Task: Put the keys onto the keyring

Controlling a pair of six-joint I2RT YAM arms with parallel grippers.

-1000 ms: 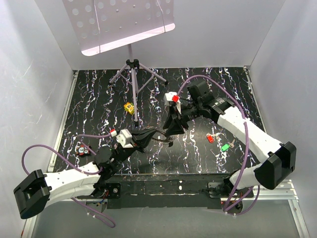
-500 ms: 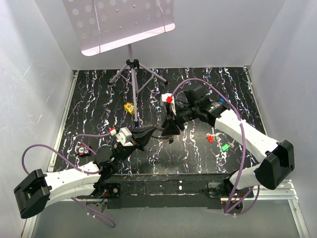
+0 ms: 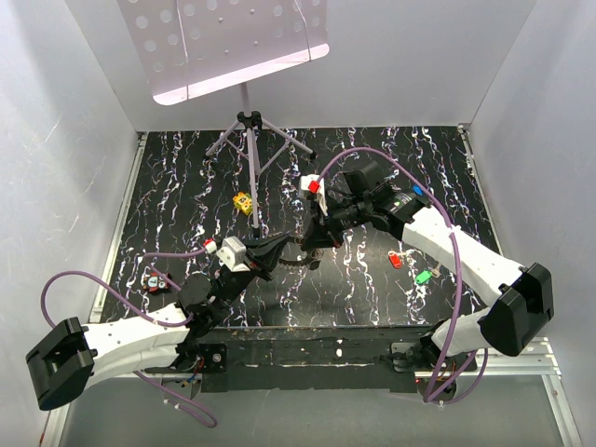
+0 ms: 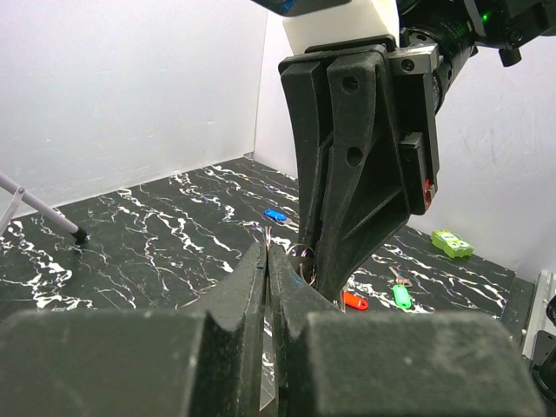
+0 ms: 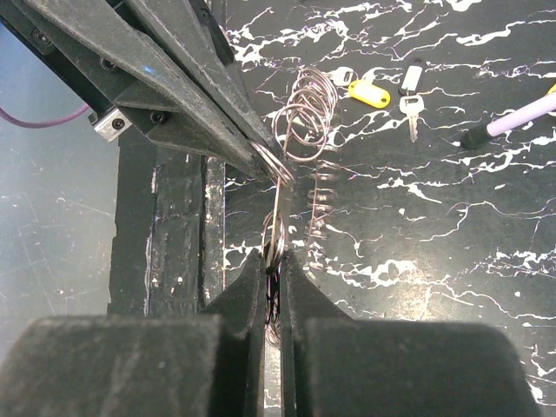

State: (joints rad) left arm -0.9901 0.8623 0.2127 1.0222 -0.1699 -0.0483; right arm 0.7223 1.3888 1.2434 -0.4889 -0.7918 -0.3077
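Note:
The keyring is a bunch of thin silver wire loops held in the air between both grippers. My left gripper is shut on its edge; in the left wrist view the jaws are pressed together on the thin wire. My right gripper faces it tip to tip and is shut on a loop of the same ring. A red key and a green key lie on the table right of the grippers. A blue key lies farther back.
A small yellow block sits by a foot of the music stand's tripod, with a silver key beside it. More small items lie near the left arm. A lime-green block lies at the right. White walls enclose the marbled table.
My right gripper has swung left and toward the left gripper until the tips meet at the keyring. The left gripper has shifted slightly forward. The keys on the table have not moved.

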